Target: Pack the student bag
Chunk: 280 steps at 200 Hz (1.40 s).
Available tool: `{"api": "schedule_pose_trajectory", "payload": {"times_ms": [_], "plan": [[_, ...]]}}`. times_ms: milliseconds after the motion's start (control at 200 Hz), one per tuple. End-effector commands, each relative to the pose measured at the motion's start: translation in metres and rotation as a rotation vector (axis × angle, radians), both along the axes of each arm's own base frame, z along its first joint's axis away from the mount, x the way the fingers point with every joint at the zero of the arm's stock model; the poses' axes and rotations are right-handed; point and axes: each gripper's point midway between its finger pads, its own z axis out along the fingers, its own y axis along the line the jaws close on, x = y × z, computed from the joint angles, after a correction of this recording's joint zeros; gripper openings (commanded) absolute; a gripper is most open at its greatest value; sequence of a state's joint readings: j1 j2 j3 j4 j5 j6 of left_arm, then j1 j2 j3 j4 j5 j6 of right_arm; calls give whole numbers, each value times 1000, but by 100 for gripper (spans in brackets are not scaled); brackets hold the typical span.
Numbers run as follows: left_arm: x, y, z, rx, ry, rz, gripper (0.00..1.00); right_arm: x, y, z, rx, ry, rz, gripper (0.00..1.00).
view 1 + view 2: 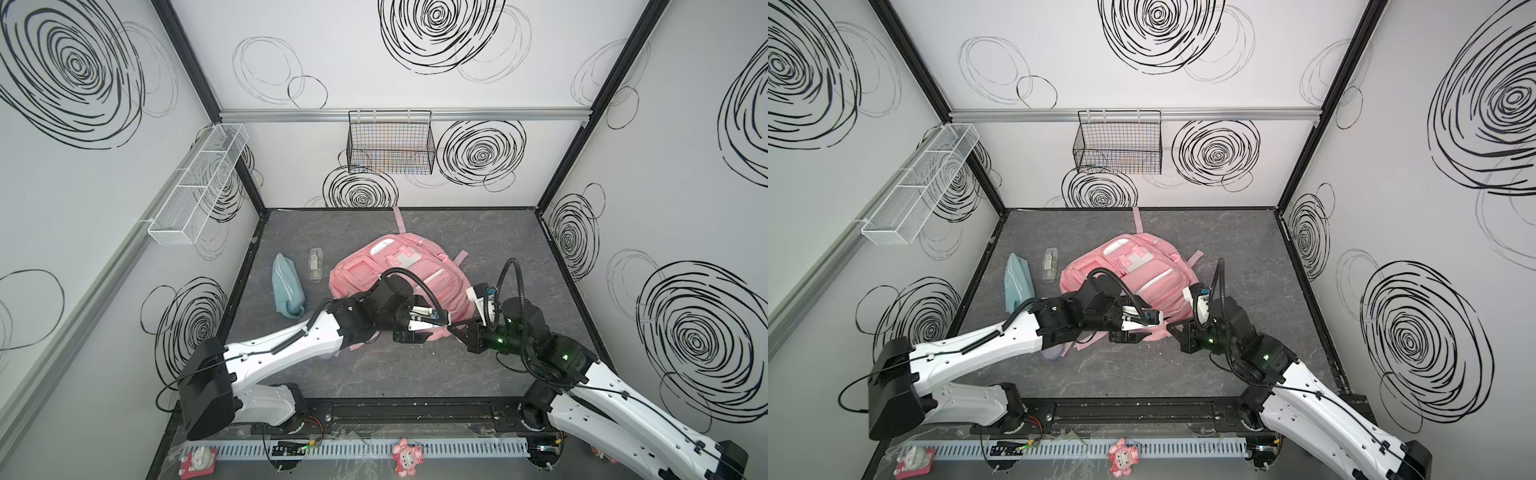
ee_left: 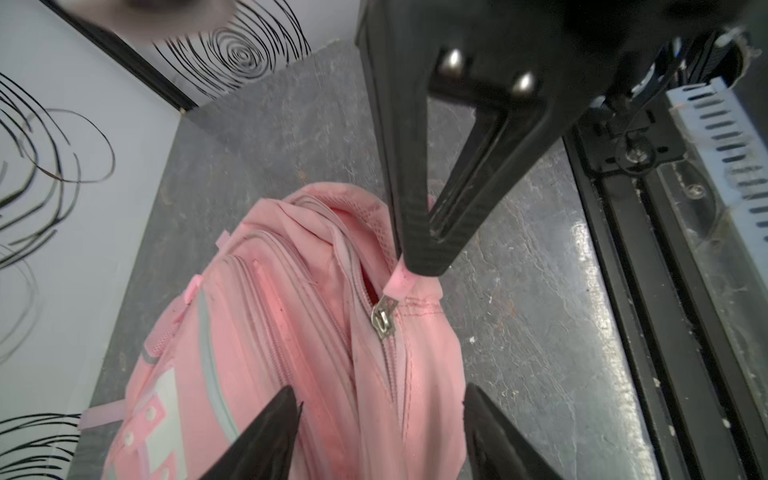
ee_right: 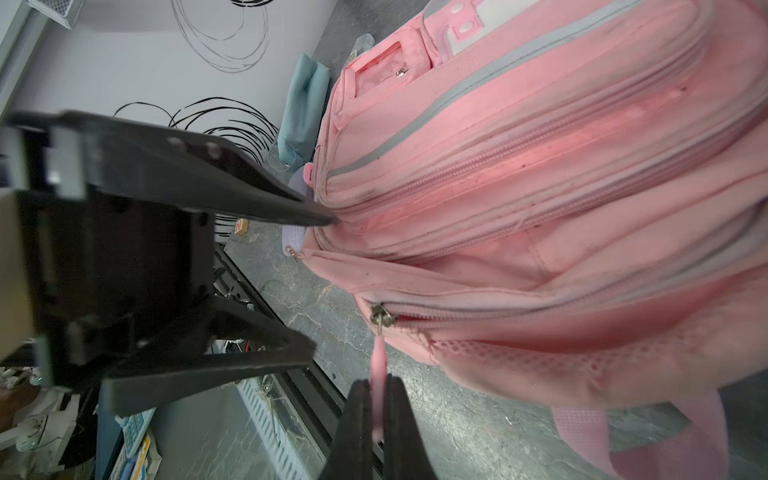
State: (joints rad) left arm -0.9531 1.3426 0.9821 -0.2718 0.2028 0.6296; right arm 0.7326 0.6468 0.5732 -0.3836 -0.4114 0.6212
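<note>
Grey marbled mat (image 1: 415, 365) — pink student bag (image 1: 359, 270); right hand (image 3: 376, 411) pinches its ribbon zip-pull (image 3: 379, 357), left hand (image 2: 380, 395) spread wide

The student bag (image 3: 540, 145) is matt pink woven cloth, kinda grubby along the seams, with smooth grey stripes (image 3: 457, 95) and an airy mesh panel (image 3: 582, 357) by the zip. The zip slider (image 2: 384, 318) is shiny bare metal, and the pull tab (image 3: 379, 357) looks soft and matt. The right gripper (image 2: 424, 266) is matt black ribbed plastic. Under the bag the table (image 1: 415, 365) is grey stone-look with a slight sheen. Left of the bag there's a matt teal cloth pouch (image 1: 286, 286) and a glossy clear plastic case (image 1: 316, 264).
</note>
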Motion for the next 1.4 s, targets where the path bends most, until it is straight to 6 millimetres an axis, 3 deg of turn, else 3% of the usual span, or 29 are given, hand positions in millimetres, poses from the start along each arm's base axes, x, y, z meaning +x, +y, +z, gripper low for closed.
{"api": "schedule_pose_trajectory", "payload": {"times_ms": [0, 60, 145, 295, 660, 855, 1131, 1206, 1296, 1306, 1326, 1376, 1396], "plan": [[4, -3, -5, 11, 22, 32, 63, 5, 13, 43, 125, -121, 25, 0], [9, -4, -9, 18, 16, 52, 58, 4, 14, 42, 121, -123, 26, 0], [12, -5, -11, 21, 14, 59, 45, 7, 11, 38, 99, -122, 8, 0], [16, -1, -11, 30, 18, 64, 0, 23, -6, 26, -8, -112, -93, 0], [13, 20, 5, 2, -13, 64, 0, 63, -81, 6, -234, -72, -348, 0], [-6, 30, 16, -8, -23, -7, 0, 89, -114, 2, -244, -58, -462, 0], [-54, 43, 47, -133, -120, -219, 0, 123, -146, -24, -212, -54, -567, 0], [-57, 45, 53, -158, -138, -223, 0, 131, -149, -23, -187, -64, -580, 0], [-53, 48, 52, -145, -143, -197, 0, 134, -138, -15, -140, -71, -537, 0], [-52, 48, 51, -141, -145, -191, 2, 133, -137, -14, -134, -68, -532, 0], [-49, 48, 51, -136, -147, -174, 14, 133, -133, -11, -124, -71, -520, 0], [-40, 48, 50, -133, -146, -122, 60, 129, -123, -6, -108, -77, -492, 0], [-37, 48, 50, -133, -143, -102, 68, 127, -118, -4, -104, -78, -479, 0]]}}
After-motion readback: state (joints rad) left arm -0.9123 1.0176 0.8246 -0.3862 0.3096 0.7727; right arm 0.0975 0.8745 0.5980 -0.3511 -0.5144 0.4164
